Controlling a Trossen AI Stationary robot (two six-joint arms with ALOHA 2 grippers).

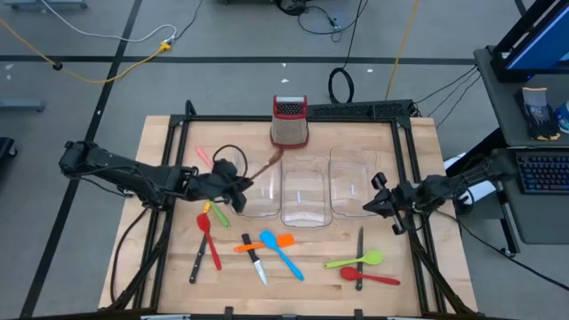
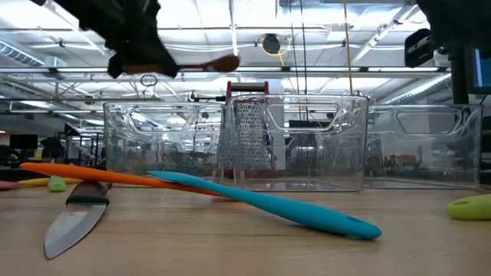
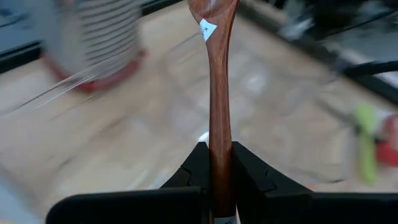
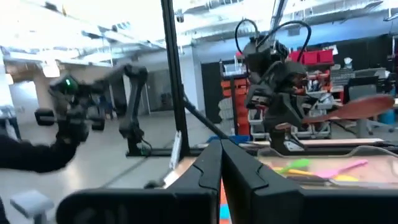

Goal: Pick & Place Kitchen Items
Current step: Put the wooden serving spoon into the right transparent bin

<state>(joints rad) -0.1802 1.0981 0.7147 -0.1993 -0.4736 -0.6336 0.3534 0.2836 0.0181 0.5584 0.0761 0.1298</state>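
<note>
Left tool (image 1: 238,185): pinching the brown spoon (image 1: 265,165) by its handle, holding it raised above the leftmost clear bin (image 1: 260,188).
Right tool (image 1: 379,201): pressed together, waiting near the tabletop's (image 1: 160,142) right edge.
Other utensils: lying on the near tabletop.

Looking like a robotics lab or industrial workshop: grey floor (image 1: 89,98) carrying loose cables (image 1: 116,67), wooden table (image 1: 169,133) sitting inside a black metal frame (image 1: 293,118), keyboard (image 1: 540,173) and monitor (image 1: 542,31) standing alongside, ceiling trusses (image 2: 322,54) and strip lights stretching far behind, another robot arm (image 4: 124,99) waiting beyond.
</note>
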